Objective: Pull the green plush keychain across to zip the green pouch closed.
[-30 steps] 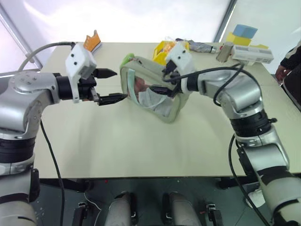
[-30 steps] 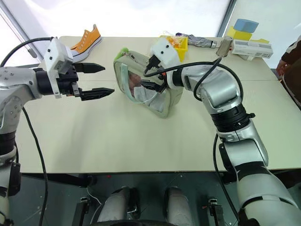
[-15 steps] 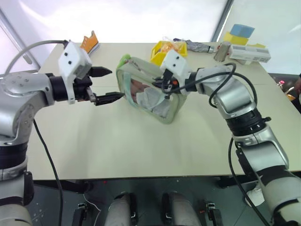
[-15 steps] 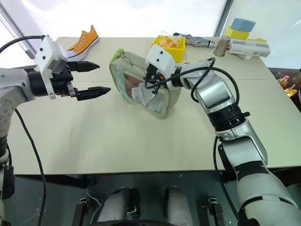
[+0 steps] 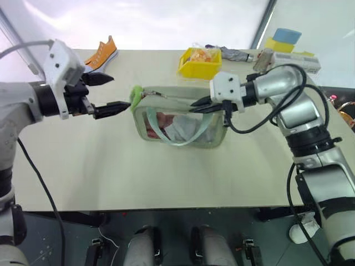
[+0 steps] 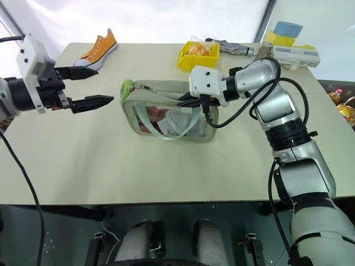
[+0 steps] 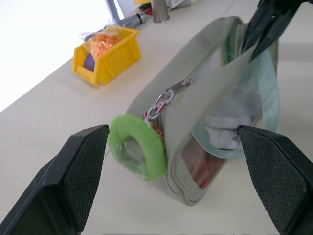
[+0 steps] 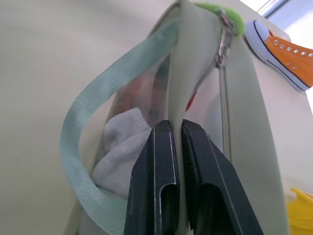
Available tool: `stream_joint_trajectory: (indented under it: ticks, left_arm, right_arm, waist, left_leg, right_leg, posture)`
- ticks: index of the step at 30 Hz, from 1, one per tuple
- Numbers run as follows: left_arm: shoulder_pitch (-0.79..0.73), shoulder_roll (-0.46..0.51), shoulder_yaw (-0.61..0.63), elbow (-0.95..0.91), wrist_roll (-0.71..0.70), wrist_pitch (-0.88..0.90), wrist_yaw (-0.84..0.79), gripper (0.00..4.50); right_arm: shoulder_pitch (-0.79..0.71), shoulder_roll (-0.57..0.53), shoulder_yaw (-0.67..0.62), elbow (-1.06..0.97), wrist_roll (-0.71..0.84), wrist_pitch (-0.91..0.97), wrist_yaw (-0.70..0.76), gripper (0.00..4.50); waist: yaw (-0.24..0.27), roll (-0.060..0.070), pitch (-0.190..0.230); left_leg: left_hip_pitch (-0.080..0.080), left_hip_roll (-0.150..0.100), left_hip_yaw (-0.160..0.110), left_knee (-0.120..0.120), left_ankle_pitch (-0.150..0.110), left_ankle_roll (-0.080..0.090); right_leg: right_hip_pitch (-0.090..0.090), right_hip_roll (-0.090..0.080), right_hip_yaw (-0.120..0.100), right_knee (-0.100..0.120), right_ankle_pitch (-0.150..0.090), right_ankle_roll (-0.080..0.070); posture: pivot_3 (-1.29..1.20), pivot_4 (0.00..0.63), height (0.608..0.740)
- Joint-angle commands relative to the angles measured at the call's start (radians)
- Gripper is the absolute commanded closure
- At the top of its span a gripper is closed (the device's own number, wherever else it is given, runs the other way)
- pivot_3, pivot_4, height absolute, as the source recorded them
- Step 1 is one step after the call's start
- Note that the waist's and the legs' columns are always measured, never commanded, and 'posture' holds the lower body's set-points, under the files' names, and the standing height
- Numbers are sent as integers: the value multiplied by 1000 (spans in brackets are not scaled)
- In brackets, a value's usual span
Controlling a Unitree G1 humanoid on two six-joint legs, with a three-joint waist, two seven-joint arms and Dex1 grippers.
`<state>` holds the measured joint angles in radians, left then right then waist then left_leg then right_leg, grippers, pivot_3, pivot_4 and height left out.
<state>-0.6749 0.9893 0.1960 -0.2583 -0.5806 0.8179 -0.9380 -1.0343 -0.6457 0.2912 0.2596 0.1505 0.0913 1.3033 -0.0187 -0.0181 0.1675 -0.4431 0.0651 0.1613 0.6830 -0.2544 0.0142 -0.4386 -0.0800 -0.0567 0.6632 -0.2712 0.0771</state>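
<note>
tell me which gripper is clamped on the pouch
The right gripper: its fingers are shut on the top edge of the green pouch. The left gripper is open, just short of the green plush keychain.

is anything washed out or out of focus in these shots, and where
Left eye view: the backdrop behind the table is blown out white. Left wrist view: the same glare at upper left, and the near fingers are crisp while the green plush keychain is slightly soft. Right wrist view: the green pouch is sharp; the orange sneaker beyond is slightly soft.
</note>
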Motion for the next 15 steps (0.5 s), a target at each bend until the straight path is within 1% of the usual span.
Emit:
stream_joint_trajectory:
  ticks: [1,5,11,12,14,15]
  left_arm:
    - [-17,4,20,-16,-11,-10,9,0]
    - [-26,2,4,8,-4,-27,5,0]
    - [-35,-8,-25,26,5,-49,-4,0]
    - [-37,-7,-28,35,9,-54,-8,0]
    - [-43,-5,-30,50,14,-60,-15,0]
    - [-47,-6,-33,58,16,-63,-17,0]
  right_arm:
    - [-21,15,-57,-32,33,16,-12,4475]
    - [-28,12,-90,-56,58,49,-2,4475]
    - [67,-2,-69,-97,14,12,-11,4475]
    - [79,-6,-69,-100,11,16,-12,4141]
    - [90,-21,-77,-123,20,47,-5,3318]
    - [91,-30,-85,-135,26,63,-4,3006]
  waist:
    - [-2,0,0]
    - [1,0,0]
    - [5,0,0]
    - [5,0,0]
    - [5,0,0]
    - [5,0,0]
  left_leg:
    - [0,0,0,0,0,0]
    - [0,0,0,0,0,0]
    - [0,0,0,0,0,0]
    - [0,0,0,0,0,0]
    - [0,-1,0,0,0,0]
    - [0,-1,0,0,0,0]
  right_leg:
    - [0,0,0,0,0,0]
    - [-1,0,0,1,0,0]
    - [0,0,0,0,0,0]
    - [0,0,0,0,0,0]
    - [1,0,0,0,0,0]
    - [1,0,0,0,0,0]
  posture:
    - [0,150,740]
    - [0,150,740]
    - [0,150,740]
    - [0,150,740]
    - [0,150,740]
    - [0,150,740]
